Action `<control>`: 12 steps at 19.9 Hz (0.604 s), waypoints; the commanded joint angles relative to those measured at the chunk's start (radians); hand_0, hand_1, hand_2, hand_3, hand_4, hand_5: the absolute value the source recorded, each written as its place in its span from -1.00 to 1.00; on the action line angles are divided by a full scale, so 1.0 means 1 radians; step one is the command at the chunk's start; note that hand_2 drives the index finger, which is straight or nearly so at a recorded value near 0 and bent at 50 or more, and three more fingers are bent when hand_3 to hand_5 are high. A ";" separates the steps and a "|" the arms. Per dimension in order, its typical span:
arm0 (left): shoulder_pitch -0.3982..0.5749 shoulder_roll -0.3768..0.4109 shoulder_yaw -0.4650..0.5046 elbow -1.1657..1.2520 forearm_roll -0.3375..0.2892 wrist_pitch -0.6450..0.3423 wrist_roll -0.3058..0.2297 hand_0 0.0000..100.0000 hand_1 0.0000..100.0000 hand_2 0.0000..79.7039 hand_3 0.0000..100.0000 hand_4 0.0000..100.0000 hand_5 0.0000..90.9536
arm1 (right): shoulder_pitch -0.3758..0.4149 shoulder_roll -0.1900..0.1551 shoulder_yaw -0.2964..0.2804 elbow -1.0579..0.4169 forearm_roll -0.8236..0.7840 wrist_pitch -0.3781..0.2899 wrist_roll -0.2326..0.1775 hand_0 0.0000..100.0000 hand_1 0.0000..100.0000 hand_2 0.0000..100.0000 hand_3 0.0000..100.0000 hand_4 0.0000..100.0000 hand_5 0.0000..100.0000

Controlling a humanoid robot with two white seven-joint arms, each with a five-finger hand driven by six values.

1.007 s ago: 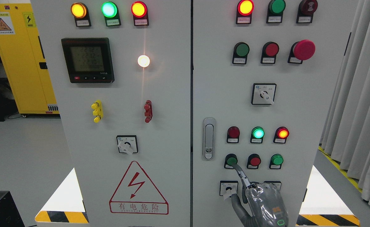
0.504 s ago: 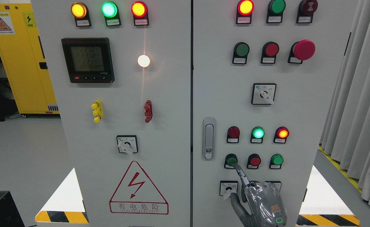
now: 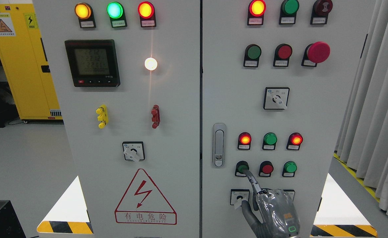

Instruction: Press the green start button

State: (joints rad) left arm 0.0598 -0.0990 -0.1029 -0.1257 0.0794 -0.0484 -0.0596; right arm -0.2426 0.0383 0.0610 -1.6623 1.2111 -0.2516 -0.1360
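I've got the right hand (image 3: 273,211) up from the bottom edge, lower right of the cabinet's right door (image 3: 233,99). It's wrapped in clear plastic film. Index finger (image 3: 252,180) is stretched out straight, slanting up and left, and its tip is touching the green start button (image 3: 242,168). The other fingers are folded back toward the palm, thumb sticking out low on the left side; nothing is grasped, it's a pointing pose.

That btn sits at the left end of the bottom row of three, just right of the door's silver latch handle (image 3: 219,144) and a little lower. Beside it to the right: a red pushbutton (image 3: 266,169), then another green button (image 3: 290,167) (this one looks brighter).

Row of indicator lamps directly above: left red lamp (image 3: 245,139) is lit, middle green lamp (image 3: 270,138) looks dark, right red lamp (image 3: 296,139) is lit.

Below the btn there's a rotary selector switch (image 3: 239,197), its right edge close by the thumb. A second switch plate behind the hand is mostly hidden, can't tell its setting.

Higher on the same door: a selector (image 3: 276,98), and a big red mushroom e-stop (image 3: 318,52).

Left arm doesn't show anywhere.
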 commanded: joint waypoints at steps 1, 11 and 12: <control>-0.002 -0.001 0.000 0.000 0.000 0.001 0.000 -0.76 0.11 -1.00 -1.00 -1.00 -1.00 | -0.009 0.000 0.002 0.035 -0.001 0.002 0.003 0.35 0.79 -1.00 0.82 0.93 1.00; 0.000 0.001 0.000 0.000 0.000 0.001 0.000 -0.76 0.11 -1.00 -1.00 -1.00 -1.00 | -0.010 0.002 0.000 0.027 -0.004 0.002 0.001 0.35 0.79 -1.00 0.82 0.94 1.00; 0.000 0.001 0.000 0.000 0.000 0.001 0.000 -0.76 0.11 -1.00 -1.00 -1.00 -1.00 | -0.009 0.002 0.002 0.027 -0.011 0.002 -0.001 0.36 0.79 -1.00 0.82 0.94 1.00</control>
State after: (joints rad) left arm 0.0594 -0.0990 -0.1028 -0.1257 0.0796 -0.0484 -0.0597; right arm -0.2533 0.0392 0.0624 -1.6422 1.2085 -0.2514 -0.1383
